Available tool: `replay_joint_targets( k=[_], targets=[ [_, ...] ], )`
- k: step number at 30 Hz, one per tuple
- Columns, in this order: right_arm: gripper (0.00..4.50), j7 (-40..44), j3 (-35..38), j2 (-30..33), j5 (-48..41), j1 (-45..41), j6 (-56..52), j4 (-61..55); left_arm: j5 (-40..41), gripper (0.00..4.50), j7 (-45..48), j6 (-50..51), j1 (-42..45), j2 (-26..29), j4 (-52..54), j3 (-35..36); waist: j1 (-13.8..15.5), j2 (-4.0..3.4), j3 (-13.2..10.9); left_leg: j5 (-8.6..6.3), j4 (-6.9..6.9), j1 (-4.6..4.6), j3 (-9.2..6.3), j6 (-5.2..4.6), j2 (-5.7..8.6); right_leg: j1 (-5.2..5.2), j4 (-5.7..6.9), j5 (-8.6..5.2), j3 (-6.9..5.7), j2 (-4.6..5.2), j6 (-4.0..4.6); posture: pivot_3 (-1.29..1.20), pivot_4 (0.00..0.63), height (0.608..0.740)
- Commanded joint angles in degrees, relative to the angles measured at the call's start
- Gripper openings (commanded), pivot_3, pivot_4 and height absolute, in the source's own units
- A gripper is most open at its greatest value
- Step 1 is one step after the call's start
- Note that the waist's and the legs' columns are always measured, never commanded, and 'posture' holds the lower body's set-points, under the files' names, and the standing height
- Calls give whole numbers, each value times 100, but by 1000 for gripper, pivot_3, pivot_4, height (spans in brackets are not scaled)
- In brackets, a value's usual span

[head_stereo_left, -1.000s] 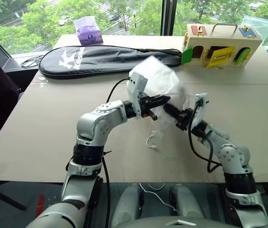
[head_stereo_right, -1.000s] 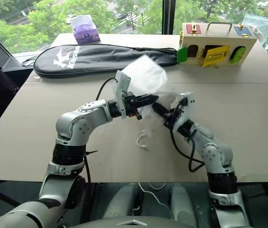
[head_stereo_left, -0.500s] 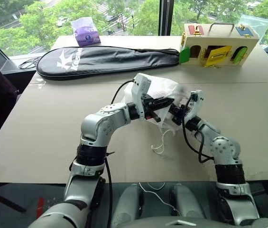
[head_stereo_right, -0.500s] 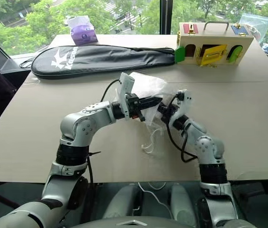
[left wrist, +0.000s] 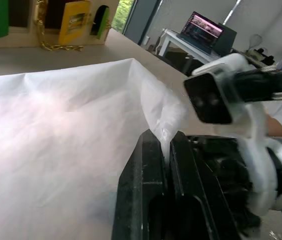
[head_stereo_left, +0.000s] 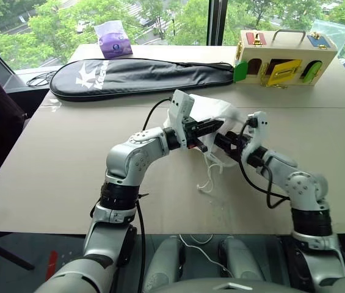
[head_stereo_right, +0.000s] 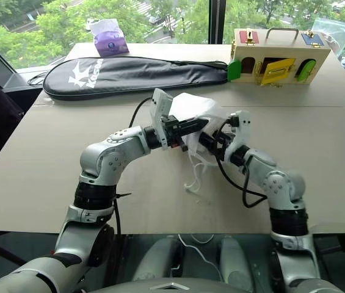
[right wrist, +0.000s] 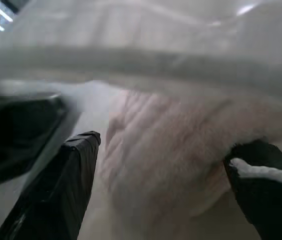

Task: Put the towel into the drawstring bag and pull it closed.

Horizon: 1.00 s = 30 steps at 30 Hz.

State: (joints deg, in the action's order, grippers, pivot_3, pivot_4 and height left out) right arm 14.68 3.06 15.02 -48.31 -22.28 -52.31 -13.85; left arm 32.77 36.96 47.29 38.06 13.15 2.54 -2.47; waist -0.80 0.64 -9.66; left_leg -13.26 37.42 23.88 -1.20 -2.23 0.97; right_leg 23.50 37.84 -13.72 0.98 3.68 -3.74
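Both my grippers meet over the middle of the tan table (head_stereo_left: 50,165). My left gripper (head_stereo_left: 216,126) has its two black fingers pinched together on a fold of the drawstring bag (head_stereo_left: 212,112), as the left wrist view shows plainly. My right gripper (head_stereo_left: 221,140) faces it with its fingers spread wide apart; in the right wrist view the towel (right wrist: 180,150), pale and ribbed, lies between them inside the bag's thin cloth, with a white cord across one fingertip. I cannot tell whether those fingers press the towel. Both forearms lie about level and angle inward toward each other. One loop of white drawstring (head_stereo_left: 207,180) hangs from the bag down to the tabletop.

Farther back I count one long black racket case (head_stereo_left: 135,74), one purple tissue pack (head_stereo_left: 113,39), one wooden box (head_stereo_left: 285,58) with coloured latches and doors, and one clear plastic bag (head_stereo_left: 332,30) behind it. Beyond the table stand big windows with green trees (head_stereo_left: 44,24) outside. The left wrist view shows an open laptop (left wrist: 208,31) on a white side table.
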Motion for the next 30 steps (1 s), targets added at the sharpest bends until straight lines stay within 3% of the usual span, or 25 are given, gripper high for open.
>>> replay_joint_targets(
  k=[1,6,10,22,30],
  targets=[
    [4214,779,167,541,-308,232,-22,-782,-45,0,-35,-176,127,-21,-47,66,0,1,-1,0,0,0,0,0,0,0,0,0,0,0,0,0,150,740],
    [4214,1289,949,1140,-684,739,241,-1261,-102,0,-60,-255,156,-40,-139,103,1,4,-3,0,0,0,-2,-1,-3,-1,1,0,-1,-3,-1,0,150,740],
    [4214,1083,1260,1326,66,909,938,-1049,-118,0,-76,-310,185,-46,-204,127,12,5,-3,0,4,0,-2,-1,-1,-7,-3,0,-1,-1,-1,0,150,740],
    [4214,1017,12,1500,2091,788,2017,-1009,-212,0,-33,-472,304,-89,-400,60,7,5,-3,0,4,-3,2,0,-2,-6,-2,0,2,-1,-1,0,150,740],
    [4214,1384,-322,1460,2223,800,2108,-1240,-280,0,-13,-580,352,-151,-478,-3,10,6,-4,0,4,-3,-4,1,-2,-7,-2,0,-3,-1,-1,0,150,740]
  ],
)
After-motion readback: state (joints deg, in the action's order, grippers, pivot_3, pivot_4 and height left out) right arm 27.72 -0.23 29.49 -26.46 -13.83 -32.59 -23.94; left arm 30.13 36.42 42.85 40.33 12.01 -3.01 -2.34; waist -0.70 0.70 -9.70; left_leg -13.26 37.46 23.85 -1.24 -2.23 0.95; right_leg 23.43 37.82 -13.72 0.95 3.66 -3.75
